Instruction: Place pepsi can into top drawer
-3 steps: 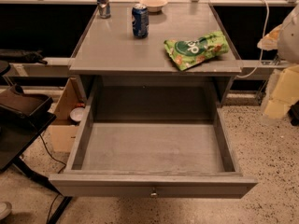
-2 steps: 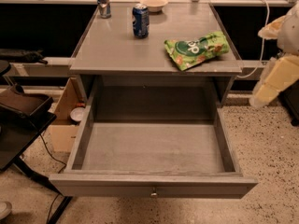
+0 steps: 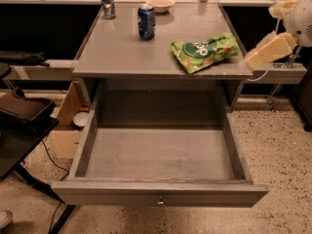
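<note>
The pepsi can (image 3: 146,21) stands upright on the back middle of the grey tabletop. It is dark blue with a silver top. The top drawer (image 3: 161,155) below the tabletop is pulled fully out and nothing lies in it. Its flat front panel has a small round knob (image 3: 160,201). My gripper (image 3: 258,56) is a cream-coloured piece at the right edge of the tabletop, well above table height, just right of a green chip bag. It is far to the right of the can and holds nothing that I can see.
A green chip bag (image 3: 204,51) lies on the right of the tabletop. A slimmer blue-and-silver can (image 3: 107,1) and a white bowl (image 3: 161,3) stand at the back. A cardboard box (image 3: 68,126) and a black chair (image 3: 22,116) are to the left on the floor.
My arm has moved from beside the table's right side and swung left, bringing the gripper to the tabletop's right edge. Can and drawer have not moved.
</note>
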Controlling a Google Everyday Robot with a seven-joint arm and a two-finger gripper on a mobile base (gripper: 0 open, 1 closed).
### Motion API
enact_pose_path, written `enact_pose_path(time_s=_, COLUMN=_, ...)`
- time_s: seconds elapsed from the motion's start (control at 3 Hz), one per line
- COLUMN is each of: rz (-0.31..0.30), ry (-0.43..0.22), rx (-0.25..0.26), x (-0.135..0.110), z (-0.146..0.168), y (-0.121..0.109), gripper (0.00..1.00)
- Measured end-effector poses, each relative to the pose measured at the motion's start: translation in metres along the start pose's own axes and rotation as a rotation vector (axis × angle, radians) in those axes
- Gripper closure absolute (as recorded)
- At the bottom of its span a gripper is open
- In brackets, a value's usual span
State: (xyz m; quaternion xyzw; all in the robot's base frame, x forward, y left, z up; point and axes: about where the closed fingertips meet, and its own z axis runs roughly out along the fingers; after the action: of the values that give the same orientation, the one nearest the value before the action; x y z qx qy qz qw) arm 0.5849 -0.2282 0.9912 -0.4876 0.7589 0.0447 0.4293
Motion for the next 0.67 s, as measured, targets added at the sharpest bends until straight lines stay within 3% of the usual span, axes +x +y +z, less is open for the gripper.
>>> enact_pose_path(time_s=0.33, rz=0.138, ry=-0.283, rx=0.046, x=-0.019, z=0.047, y=-0.03, gripper=0.0)
enact_pose_path(time_s=0.67, rz=0.225, ry=-0.387, rx=0.102, x=-0.033, z=0.071, y=-0.033, gripper=0.0)
